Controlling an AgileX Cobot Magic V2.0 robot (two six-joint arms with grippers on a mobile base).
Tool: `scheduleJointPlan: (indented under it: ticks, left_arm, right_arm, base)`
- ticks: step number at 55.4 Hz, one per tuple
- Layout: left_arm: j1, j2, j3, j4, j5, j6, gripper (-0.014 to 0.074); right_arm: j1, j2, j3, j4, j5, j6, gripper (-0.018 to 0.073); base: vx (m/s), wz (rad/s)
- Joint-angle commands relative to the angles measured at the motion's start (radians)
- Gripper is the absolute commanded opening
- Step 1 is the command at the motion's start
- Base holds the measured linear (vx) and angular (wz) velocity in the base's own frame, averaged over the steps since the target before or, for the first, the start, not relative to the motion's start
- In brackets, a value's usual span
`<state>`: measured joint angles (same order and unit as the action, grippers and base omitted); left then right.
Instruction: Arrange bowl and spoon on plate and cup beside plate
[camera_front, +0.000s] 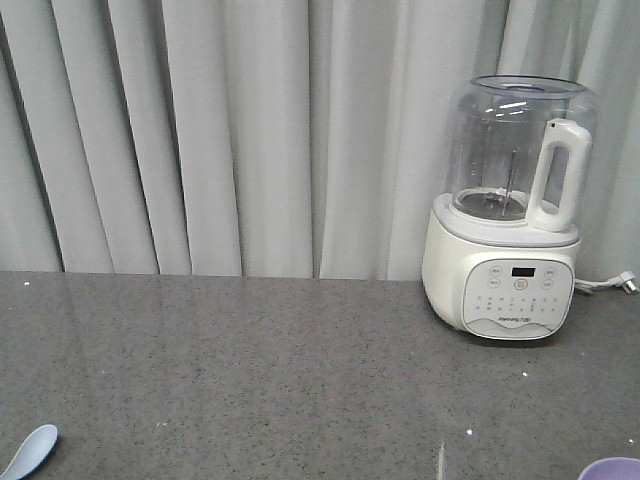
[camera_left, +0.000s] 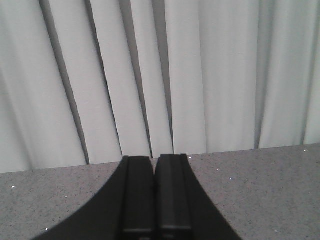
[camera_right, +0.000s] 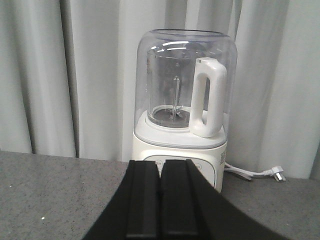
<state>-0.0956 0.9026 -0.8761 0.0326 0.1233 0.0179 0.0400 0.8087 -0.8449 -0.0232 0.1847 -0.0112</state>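
Note:
In the front view only the scoop end of the pale blue-white spoon (camera_front: 30, 450) shows, at the bottom left corner of the grey counter. A sliver of the lavender bowl (camera_front: 612, 469) peeks in at the bottom right corner. The plate and the cup are out of view. My left gripper (camera_left: 155, 162) is shut with nothing between its black fingers, pointing over bare counter toward the curtain. My right gripper (camera_right: 160, 167) is shut and empty too, aimed at the blender. Neither gripper appears in the front view.
A white blender (camera_front: 510, 215) with a clear jug stands at the back right of the counter (camera_front: 260, 370), its cord and plug (camera_front: 612, 285) lying to its right. A pale pleated curtain (camera_front: 200, 130) closes off the back.

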Motion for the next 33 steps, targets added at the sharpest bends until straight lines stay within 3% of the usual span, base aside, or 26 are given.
scheduleJointPlan:
  ticks: [1, 9, 25, 29, 33]
  left_arm:
    - [0.0, 0.007, -0.038, -0.01, -0.117, -0.004, 0.0034]
    - [0.0, 0.017, -0.038, -0.01, -0.117, -0.004, 0.0153]
    - [0.0, 0.017, -0.038, -0.01, -0.114, -0.004, 0.0545]
    - [0.0, 0.017, -0.038, -0.006, -0.135, -0.001, 0.059]
    - [0.0, 0.017, -0.038, -0.011, -0.164, -0.004, 0.0599]
  right_arm:
    - [0.002, -0.003, -0.036, -0.011, -0.086, -0.009, 0.0027]
    - [0.002, -0.003, -0.036, -0.033, -0.082, -0.02, 0.0157]
    - [0.002, -0.003, -0.036, -0.032, -0.071, -0.03, 0.0666]
    - [0.002, -0.003, -0.036, -0.032, -0.074, -0.036, 0.0724]
    - [0.002, -0.003, -0.036, -0.032, -0.074, -0.036, 0.0728]
  base:
    - [0.0, 0.0]
    - [0.0, 0.0]
    - [0.0, 0.0]
    - [0.0, 0.0]
    - [0.0, 0.0]
